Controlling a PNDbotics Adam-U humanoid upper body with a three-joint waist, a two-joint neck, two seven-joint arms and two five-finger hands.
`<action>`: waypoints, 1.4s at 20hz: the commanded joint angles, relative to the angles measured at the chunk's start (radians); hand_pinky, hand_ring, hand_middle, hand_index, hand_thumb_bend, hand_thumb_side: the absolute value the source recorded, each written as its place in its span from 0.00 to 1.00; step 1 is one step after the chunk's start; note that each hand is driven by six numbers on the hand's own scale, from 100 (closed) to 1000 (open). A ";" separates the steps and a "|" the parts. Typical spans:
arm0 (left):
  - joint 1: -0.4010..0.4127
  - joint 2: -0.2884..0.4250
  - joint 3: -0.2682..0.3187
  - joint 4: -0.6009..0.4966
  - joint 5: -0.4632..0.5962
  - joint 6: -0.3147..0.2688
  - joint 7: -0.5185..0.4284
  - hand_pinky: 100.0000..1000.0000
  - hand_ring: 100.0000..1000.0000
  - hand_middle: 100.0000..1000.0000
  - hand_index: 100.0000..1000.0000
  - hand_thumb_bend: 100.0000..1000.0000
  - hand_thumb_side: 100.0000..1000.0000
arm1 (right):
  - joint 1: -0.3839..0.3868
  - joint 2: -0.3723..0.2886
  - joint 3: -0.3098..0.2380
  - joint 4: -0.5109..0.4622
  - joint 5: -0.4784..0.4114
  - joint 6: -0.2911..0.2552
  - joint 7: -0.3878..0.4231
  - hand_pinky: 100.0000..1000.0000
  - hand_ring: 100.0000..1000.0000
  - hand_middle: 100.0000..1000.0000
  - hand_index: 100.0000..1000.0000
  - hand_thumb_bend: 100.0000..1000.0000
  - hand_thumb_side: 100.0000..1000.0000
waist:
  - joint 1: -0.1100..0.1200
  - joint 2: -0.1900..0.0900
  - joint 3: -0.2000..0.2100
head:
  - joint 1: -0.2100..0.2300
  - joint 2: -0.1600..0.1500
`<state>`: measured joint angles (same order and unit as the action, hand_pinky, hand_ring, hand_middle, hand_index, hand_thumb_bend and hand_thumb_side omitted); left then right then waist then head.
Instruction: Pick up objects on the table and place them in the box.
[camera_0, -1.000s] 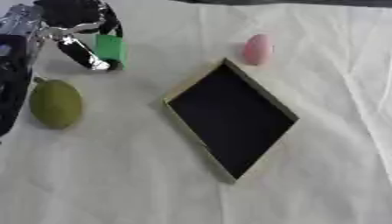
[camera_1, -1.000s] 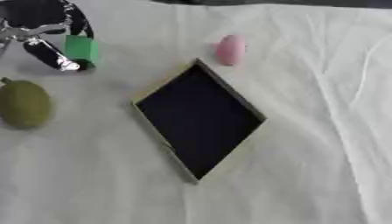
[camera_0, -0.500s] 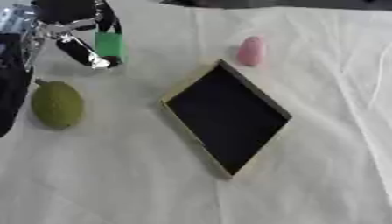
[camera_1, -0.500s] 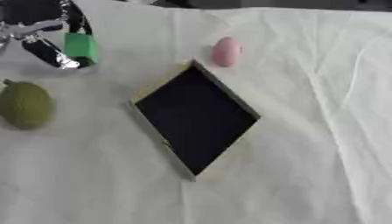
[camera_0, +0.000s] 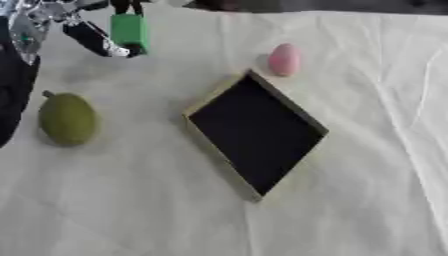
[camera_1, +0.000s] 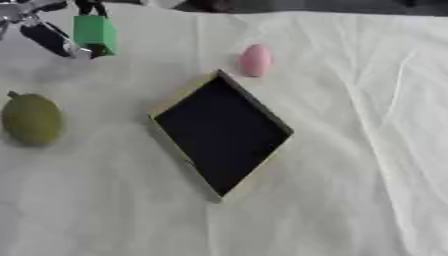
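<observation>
Presently the left hand (camera_0: 83, 30) sits at the far-left corner of the cloth-covered counter (camera_0: 350, 210), fingers pinched on the small green rectangular block (camera_0: 129, 31), which hangs upright off the cloth, judging by the faint shadow below it. Right hand shows in neither view.

Block: flat-faced, square-edged, looks rigid and light; probably smooth plastic or foam, so it could slip or swing if pinched only at its top. Taking it across two opposite flat faces seems the safer hold.

Nearest the hand, toward the robot: olive-green pear-shaped fruit (camera_0: 66, 119) with a short stem, lying on the cloth, well apart from the block. Rounded; likely to roll, best cupped around its widest part.

Farther out to the hand's right: shallow square box with a pale rim and black inside (camera_0: 255, 134), turned corner-on, nothing in it.

Beyond the box's far corner, just beside it: small pink egg-shaped object (camera_0: 283, 59), smooth-looking, probably light.
</observation>
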<state>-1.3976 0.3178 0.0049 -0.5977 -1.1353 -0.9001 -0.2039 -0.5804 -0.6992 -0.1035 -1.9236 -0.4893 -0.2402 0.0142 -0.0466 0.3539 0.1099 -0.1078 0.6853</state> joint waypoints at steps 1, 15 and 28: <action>-0.019 -0.006 -0.020 -0.037 0.083 -0.007 -0.061 0.44 0.39 0.25 0.46 0.00 0.13 | -0.014 -0.021 -0.003 -0.012 -0.007 -0.001 -0.003 0.93 0.73 0.58 0.75 0.00 0.51 | 0.004 -0.033 -0.003 | -0.004 0.009; 0.030 -0.185 -0.127 -0.159 0.436 -0.007 -0.284 0.43 0.36 0.24 0.44 0.00 0.17 | -0.033 -0.011 0.012 -0.024 -0.007 0.031 -0.026 0.92 0.73 0.58 0.75 0.00 0.51 | 0.020 -0.067 0.002 | -0.032 0.043; 0.079 -0.232 -0.261 -0.256 0.582 -0.007 -0.286 0.43 0.37 0.24 0.45 0.00 0.18 | -0.019 -0.011 0.011 -0.030 -0.003 0.051 -0.038 0.93 0.73 0.58 0.75 0.00 0.52 | 0.028 -0.078 0.027 | -0.046 0.038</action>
<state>-1.3009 0.0865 -0.2436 -0.8276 -0.5673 -0.7558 -0.3525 -0.5891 -0.6898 -0.0850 -1.9370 -0.4945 -0.1936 -0.0230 -0.0178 0.3025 0.1371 -0.1528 0.7283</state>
